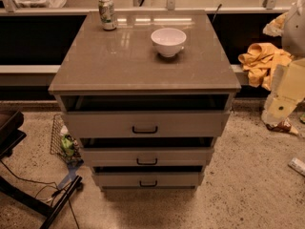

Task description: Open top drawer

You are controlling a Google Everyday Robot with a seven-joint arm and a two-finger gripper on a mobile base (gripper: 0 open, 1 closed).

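Camera view looks down on the grey-brown cabinet from the front. My gripper is way over at the right edge, well up off the floor, at the end of the pale arm. I cannot tell how wide it is spread, or if it has hold of anything.

The top drawer is off to the left of the gripper and well apart from it. Nothing of mine touches it. It sits right under the cabinet top and is the widest of the three. Its front sticks out a little way, so a dark gap shows above it. A small black handle sits in the middle of the front.

Below it are two smaller drawers, and they stick out a little too. On the cabinet top stand a white bowl and a can. A yellow cloth lies to the right of the cabinet, close to my arm.
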